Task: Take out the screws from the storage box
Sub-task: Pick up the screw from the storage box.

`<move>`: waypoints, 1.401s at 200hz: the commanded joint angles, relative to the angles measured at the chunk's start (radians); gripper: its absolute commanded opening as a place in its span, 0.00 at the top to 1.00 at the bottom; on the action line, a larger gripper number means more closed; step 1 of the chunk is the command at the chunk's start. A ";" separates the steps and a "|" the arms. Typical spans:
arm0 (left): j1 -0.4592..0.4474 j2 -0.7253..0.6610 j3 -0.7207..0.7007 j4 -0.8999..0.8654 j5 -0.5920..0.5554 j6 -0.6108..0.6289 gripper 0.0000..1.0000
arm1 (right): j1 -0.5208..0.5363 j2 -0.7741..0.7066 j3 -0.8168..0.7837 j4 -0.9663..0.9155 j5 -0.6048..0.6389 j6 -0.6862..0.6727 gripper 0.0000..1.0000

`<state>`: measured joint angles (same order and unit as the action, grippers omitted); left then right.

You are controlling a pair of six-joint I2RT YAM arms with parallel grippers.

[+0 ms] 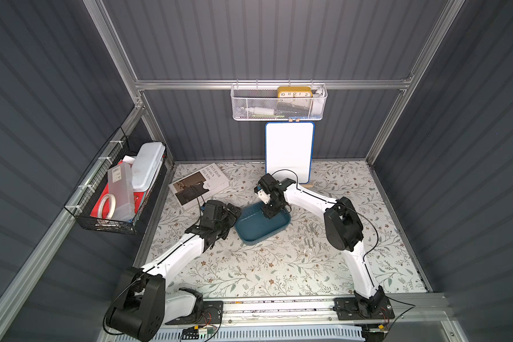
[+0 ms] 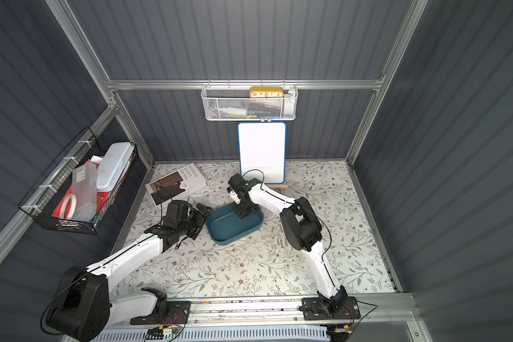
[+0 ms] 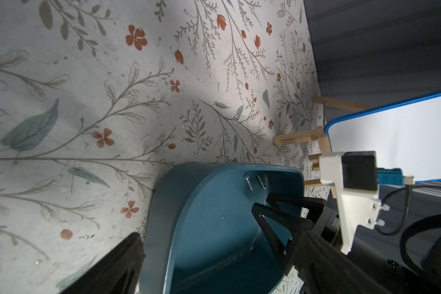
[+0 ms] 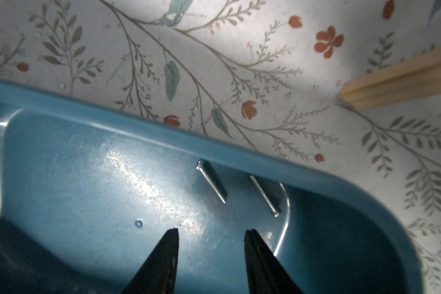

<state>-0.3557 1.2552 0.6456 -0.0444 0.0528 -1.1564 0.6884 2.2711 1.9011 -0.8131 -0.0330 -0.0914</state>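
Teal-blue plastic, shallow and round-cornered, the storage box sits on the flower-patterned surface between our two arms. Two screws lie on its floor close to the far rim, side by side and apart, their heads pointing opposite ways. More screws lie scattered on the surface just beside the box, on our right, near the right arm's elbow. Our right jaws reach down inside the box, just short of the two screws there. Their black tips stand parted with only bare box floor between them, so they grasp nothing. Our left jaws are released and spread wide at the box's left end. In the left wrist view one black finger shows just outside the rim, and we cannot tell whether it touches. Behind the left arm a book lies flat, and a whiteboard stands against the back wall
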 commanded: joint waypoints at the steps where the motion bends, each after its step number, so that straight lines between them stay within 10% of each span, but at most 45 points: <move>1: -0.002 -0.019 -0.015 0.014 0.013 -0.007 0.01 | 0.001 0.031 0.037 -0.006 0.008 -0.010 0.56; 174: -0.002 -0.059 -0.042 0.006 0.023 -0.029 0.01 | 0.056 0.188 0.130 -0.095 0.093 -0.067 0.85; 280: -0.002 -0.062 -0.003 -0.018 0.017 -0.015 0.01 | 0.089 -0.006 0.136 -0.101 0.103 -0.009 0.91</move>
<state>-0.3557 1.2068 0.6178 -0.0391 0.0605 -1.1767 0.7696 2.3669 2.0369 -0.8963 0.0677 -0.1345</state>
